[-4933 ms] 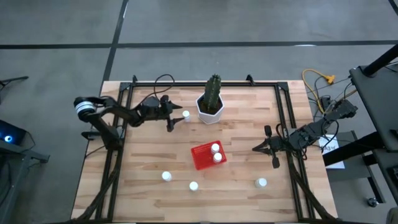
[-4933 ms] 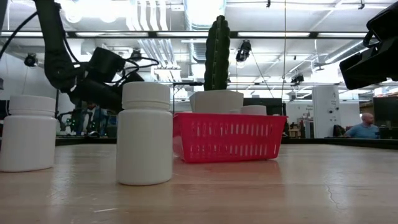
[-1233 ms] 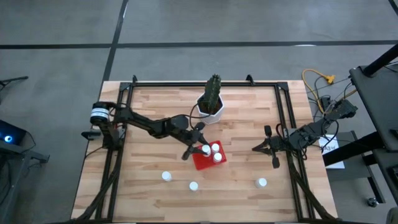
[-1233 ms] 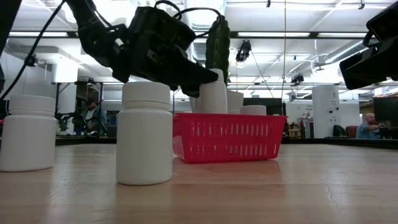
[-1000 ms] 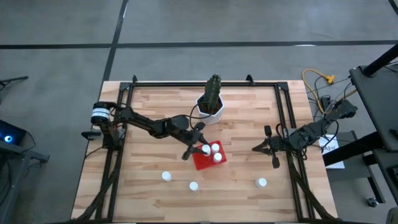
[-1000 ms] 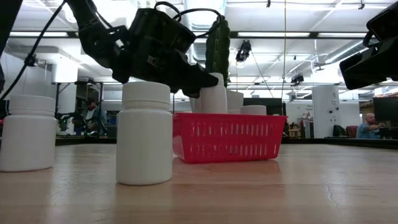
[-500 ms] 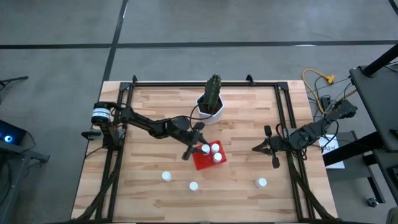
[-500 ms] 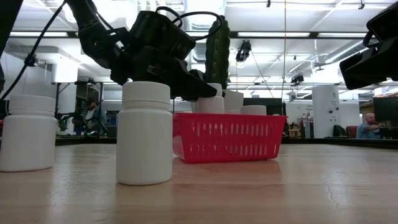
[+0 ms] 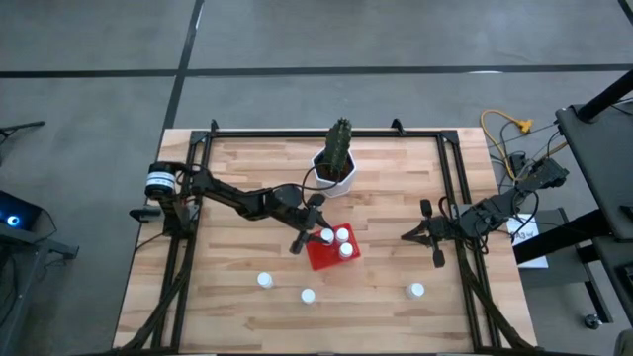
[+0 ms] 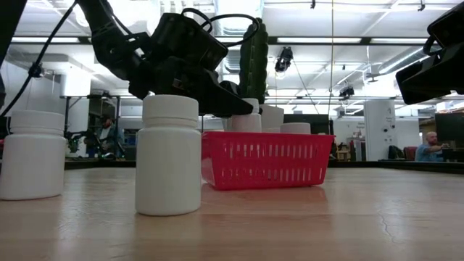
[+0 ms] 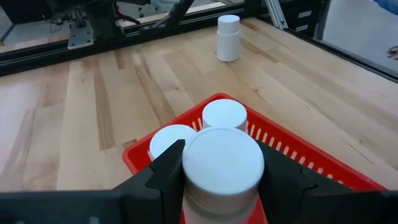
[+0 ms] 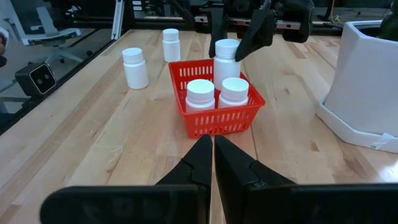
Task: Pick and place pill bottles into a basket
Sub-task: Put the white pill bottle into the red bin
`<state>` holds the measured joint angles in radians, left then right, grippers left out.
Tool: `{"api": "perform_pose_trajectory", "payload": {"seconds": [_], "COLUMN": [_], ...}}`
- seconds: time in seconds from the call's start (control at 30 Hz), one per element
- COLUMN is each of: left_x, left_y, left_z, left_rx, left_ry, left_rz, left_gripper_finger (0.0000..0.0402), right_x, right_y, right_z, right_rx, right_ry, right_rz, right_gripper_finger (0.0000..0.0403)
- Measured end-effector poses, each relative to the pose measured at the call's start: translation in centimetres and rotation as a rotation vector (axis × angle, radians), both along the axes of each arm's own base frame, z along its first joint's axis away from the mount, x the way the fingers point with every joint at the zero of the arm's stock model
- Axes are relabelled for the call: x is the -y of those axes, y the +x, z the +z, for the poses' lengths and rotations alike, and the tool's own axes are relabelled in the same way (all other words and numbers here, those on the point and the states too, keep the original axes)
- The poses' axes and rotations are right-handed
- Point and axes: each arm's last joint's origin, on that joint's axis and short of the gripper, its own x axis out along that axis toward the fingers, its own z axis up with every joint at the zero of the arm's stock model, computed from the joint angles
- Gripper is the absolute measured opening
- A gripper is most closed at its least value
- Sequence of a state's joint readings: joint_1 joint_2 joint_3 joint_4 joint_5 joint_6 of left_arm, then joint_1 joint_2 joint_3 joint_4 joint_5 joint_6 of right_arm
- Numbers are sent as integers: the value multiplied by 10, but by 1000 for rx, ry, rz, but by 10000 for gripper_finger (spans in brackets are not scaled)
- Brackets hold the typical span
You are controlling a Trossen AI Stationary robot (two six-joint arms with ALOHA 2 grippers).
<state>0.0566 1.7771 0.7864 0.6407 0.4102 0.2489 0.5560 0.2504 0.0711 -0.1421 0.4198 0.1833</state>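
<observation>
**Third bottle going into the basket**

Going left to right in the overhead shot: the left gripper (image 9: 318,235) sits at center frame, clamped on a pill bottle (image 11: 222,167) right over the far-left corner of the red basket (image 9: 318,256). Two bottles (image 12: 217,94) already stand inside, side by side, so the remaining slots are tight. Three loose bottles (image 9: 264,280) line the lower part, well apart, lots of bare wood around. The right gripper (image 9: 425,233) waits at right, fingers pinched shut on nothing.
</observation>
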Motion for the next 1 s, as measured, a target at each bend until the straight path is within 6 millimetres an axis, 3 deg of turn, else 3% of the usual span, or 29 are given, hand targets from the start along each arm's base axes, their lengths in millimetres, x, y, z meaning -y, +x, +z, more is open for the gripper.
{"api": "perform_pose_trajectory", "payload": {"seconds": [0.83,1.0], "left_x": [0,-1], "left_y": [0,5], "left_z": [2,-9], "left_rx": [30,12], "left_ry": [10,16], "left_rz": [-30,-6], "left_gripper_finger": [142,142], "right_x": [0,0], "right_y": [0,0], "right_z": [0,0], "right_rx": [0,1], "right_ry": [-3,-3], "right_rz": [1,1], "right_gripper_finger": [9,9]}}
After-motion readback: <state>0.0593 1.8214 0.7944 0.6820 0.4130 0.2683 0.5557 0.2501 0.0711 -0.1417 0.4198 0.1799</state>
